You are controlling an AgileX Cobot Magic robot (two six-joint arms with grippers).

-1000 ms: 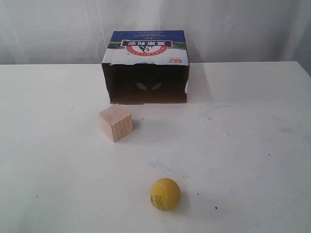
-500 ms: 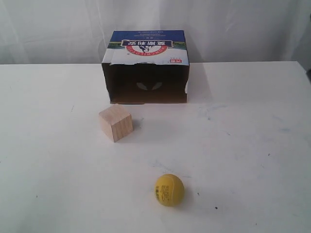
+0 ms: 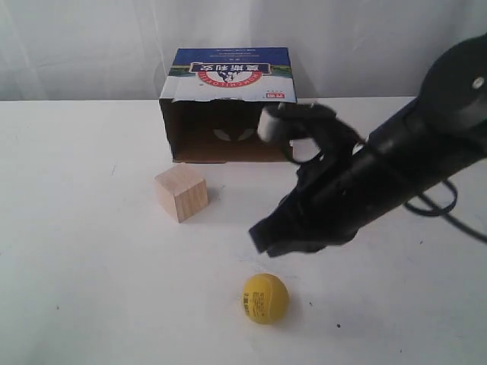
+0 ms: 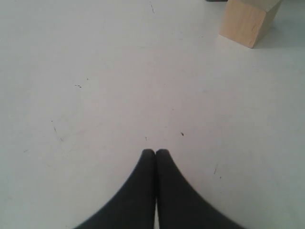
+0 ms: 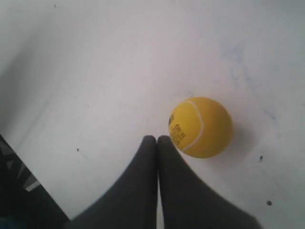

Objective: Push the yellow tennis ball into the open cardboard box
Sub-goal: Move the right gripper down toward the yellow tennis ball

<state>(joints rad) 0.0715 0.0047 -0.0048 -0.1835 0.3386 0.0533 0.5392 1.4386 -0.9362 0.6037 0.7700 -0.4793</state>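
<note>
Right end effector (image 5: 157, 138) newly arrived, closed, yellow tennis ball (image 5: 201, 127) just beside

Black right arm (image 3: 396, 163), tapered black pincer (image 5: 157, 139)

You see the right arm (image 3: 380, 179) blurred, hiding a front corner of the box (image 3: 228, 72); the left wrist view's edge crops the cube (image 4: 248, 21).

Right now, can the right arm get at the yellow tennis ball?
Probably yes. The right gripper, fingers shut, hangs close beside the yellow tennis ball with nothing between them; the wooden cube stands well off to the side.
</note>
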